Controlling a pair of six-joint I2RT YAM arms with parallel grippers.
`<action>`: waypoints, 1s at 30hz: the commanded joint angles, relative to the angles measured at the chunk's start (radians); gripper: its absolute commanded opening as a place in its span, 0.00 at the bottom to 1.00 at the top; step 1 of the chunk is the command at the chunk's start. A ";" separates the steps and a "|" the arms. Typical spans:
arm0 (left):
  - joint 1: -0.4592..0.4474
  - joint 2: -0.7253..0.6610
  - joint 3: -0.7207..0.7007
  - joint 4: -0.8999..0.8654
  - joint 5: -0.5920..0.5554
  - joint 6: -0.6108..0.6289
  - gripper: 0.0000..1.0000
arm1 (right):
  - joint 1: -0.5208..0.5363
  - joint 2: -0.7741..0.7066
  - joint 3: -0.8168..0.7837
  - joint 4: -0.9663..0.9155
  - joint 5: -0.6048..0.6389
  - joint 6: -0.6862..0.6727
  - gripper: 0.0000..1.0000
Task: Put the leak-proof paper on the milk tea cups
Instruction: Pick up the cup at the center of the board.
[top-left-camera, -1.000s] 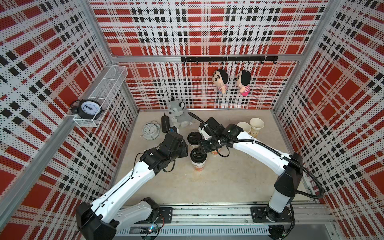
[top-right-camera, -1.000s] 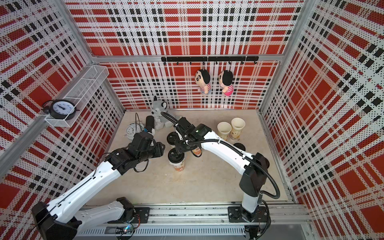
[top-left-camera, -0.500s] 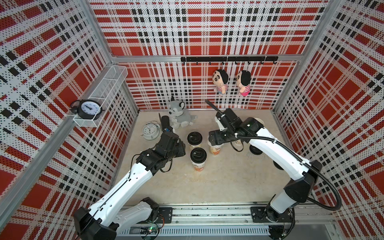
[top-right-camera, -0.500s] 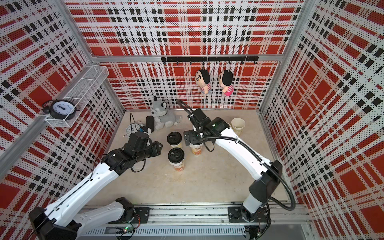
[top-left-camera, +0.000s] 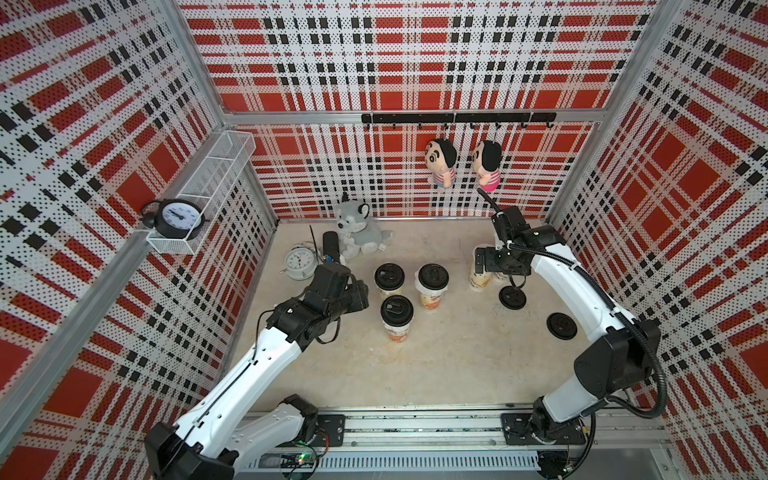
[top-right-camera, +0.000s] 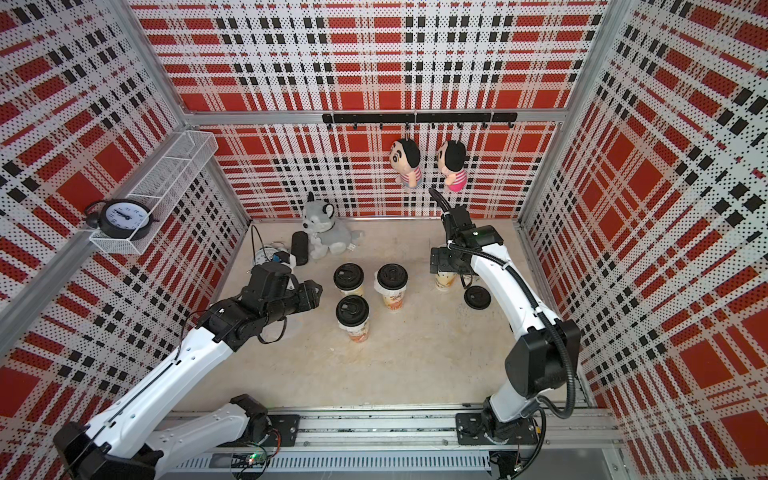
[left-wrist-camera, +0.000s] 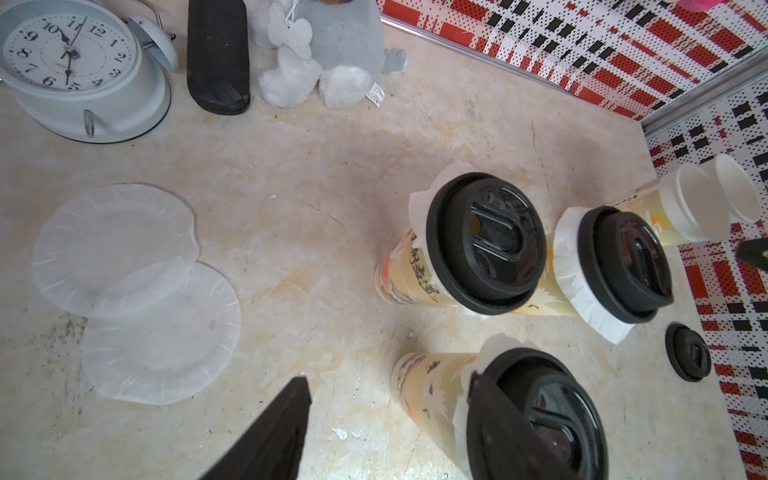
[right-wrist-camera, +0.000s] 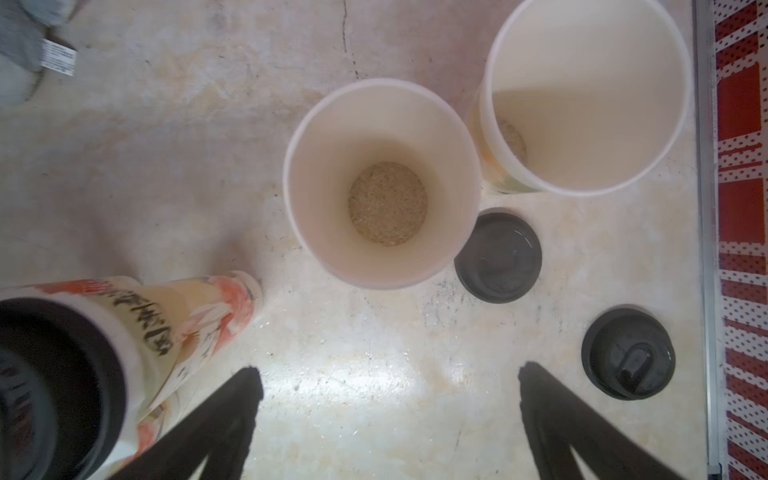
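Translucent white, two sheets of leak-proof paper (left-wrist-camera: 112, 249) are lying overlapped on the table (left-wrist-camera: 332, 166) near the left gripper (left-wrist-camera: 386, 415), jaws standing apart, apparently empty. Three lidded milk tea cups (left-wrist-camera: 409, 270) are wearing paper; the right gripper (right-wrist-camera: 388, 378) is hovering, spread wide, above two open cups (right-wrist-camera: 374, 133).

Bright, even light throughout, a glare patch on the table (right-wrist-camera: 386, 374), nearby lidded cup (right-wrist-camera: 199, 316) blurred.

Left claw (left-wrist-camera: 388, 379), right claw (right-wrist-camera: 389, 369): both agape.
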 joint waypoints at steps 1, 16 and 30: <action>0.010 -0.021 -0.011 -0.005 0.003 0.008 0.67 | -0.013 0.040 0.016 0.030 -0.001 -0.029 1.00; 0.012 -0.024 -0.001 -0.022 -0.003 0.002 0.70 | -0.038 0.191 0.100 0.090 -0.001 -0.025 1.00; 0.011 -0.005 0.006 -0.028 -0.003 0.009 0.70 | -0.039 0.278 0.164 0.118 0.029 -0.010 1.00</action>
